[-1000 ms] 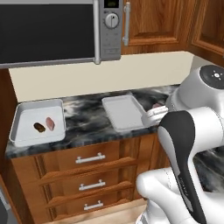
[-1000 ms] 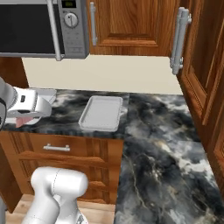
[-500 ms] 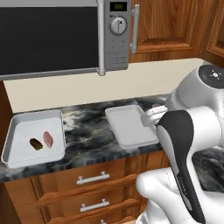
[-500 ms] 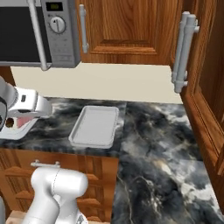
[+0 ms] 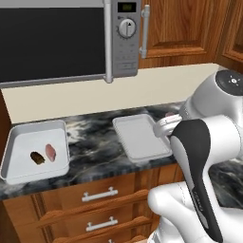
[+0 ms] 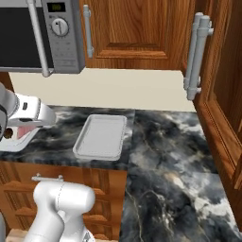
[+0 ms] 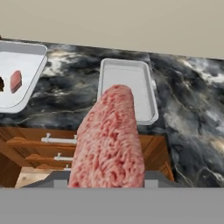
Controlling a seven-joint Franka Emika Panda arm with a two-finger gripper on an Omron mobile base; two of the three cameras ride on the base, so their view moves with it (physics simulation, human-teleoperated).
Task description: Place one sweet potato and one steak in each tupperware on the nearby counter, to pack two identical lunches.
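Marbled black-and-grey desk over brown wooden drawers with silver bar handles, seen from both base cameras and from the hand camera. A microwave hangs above the desk on the left, with wooden cabinets to its right.

Two white-grey tupperware trays rest on the desk, well apart. The left tray holds two pieces of food lying just beside each other near its middle: a dark brown sweet potato and a pale pink-red steak. In the hand view the same steak shows as a small red slab at the far left, with the dark lump cut off by the frame edge. The right tray lies bare near the desk's front edge; in the right base view it sits left of the desk's inner corner.

The gripper is clamped on a second steak, whose streaked pink surface rises from the bottom of the hand view, with its far end overlapping the near part of the right tray. In the left base view the gripper sits at the right edge of that tray, largely hidden behind the arm's white upper link, and only a small pink patch of the held steak shows beside it. Whether the held steak touches the tray cannot be told.
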